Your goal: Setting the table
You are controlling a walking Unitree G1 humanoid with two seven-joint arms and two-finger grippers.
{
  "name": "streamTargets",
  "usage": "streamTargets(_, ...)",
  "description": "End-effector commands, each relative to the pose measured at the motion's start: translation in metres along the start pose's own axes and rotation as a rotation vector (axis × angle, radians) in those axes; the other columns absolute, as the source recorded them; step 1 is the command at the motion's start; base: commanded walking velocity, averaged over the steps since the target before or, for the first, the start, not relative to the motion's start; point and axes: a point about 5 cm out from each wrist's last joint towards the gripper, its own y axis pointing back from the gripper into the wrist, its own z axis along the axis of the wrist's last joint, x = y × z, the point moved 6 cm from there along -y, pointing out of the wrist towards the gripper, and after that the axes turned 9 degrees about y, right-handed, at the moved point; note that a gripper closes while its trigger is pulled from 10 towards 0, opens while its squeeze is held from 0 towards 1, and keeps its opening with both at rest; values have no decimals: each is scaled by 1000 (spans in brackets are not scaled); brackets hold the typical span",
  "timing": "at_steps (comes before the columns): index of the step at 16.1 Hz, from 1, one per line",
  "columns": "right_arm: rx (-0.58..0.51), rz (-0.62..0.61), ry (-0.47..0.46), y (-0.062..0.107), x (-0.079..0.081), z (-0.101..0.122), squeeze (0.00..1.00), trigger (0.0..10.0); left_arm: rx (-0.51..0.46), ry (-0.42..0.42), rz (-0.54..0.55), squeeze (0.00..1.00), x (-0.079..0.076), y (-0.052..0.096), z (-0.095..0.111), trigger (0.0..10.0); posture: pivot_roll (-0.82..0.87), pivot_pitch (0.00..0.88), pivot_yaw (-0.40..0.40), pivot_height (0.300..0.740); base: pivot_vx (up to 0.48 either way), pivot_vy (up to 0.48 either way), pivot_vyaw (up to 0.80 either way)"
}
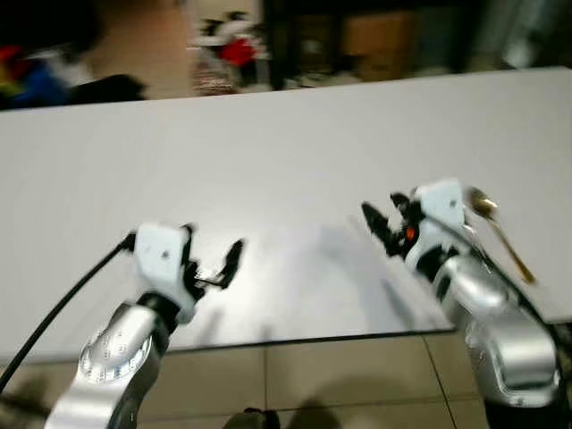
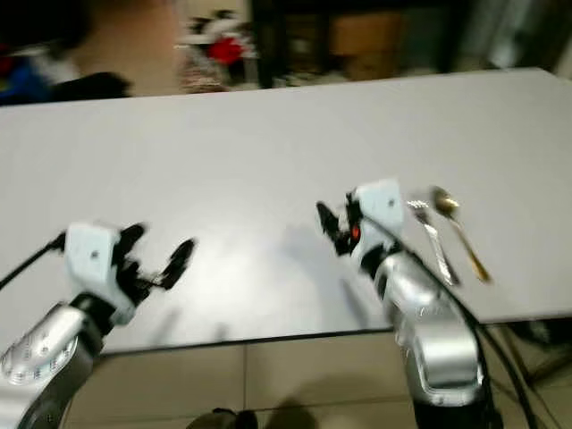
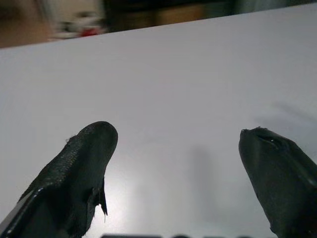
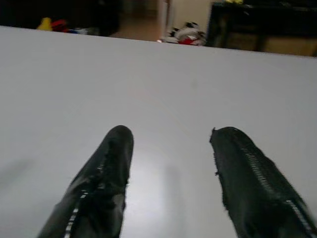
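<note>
We hold both the left gripper (image 1: 214, 261) and right gripper (image 2: 332, 225) wide and empty over the white surface (image 1: 268, 152) — the fork (image 2: 433, 239) and spoon (image 2: 460, 228) lie just beside the right arm, where we judge a sweep could knock them off.

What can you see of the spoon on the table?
The spoon looks like metal with a golden tint, its bowl toward the far side and its long handle running toward the table's near edge, slightly angled. It lies flat on the white top near the right end, beside a silver fork, apparently not touching it. Blur hides finer detail.
</note>
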Motion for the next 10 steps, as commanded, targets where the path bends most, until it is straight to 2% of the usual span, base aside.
streamTargets(1,-56,-3,26,1,2,12,1000,10000,-37,-50,41,0,4,3,7,10000,-72,0,95,740,0,0,800)
streamTargets(2,-59,-1,8,2,1,9,1000,10000,-39,-32,100,0,12,6,4,10000,-56,0,77,740,0,0,800)
streamTargets(3,-63,23,-10,5,4,10,1000,10000,-25,-71,119,0,14,9,1,10000,-52,0,70,740,0,0,800)
streamTargets(6,-35,57,-91,9,8,2,1000,10000,-41,-69,152,0,12,16,3,10000,-41,0,60,740,0,0,800)
streamTargets(10,-22,90,-85,12,15,-10,1000,10000,-48,-70,154,0,7,18,2,10000,-32,0,59,740,0,0,800)
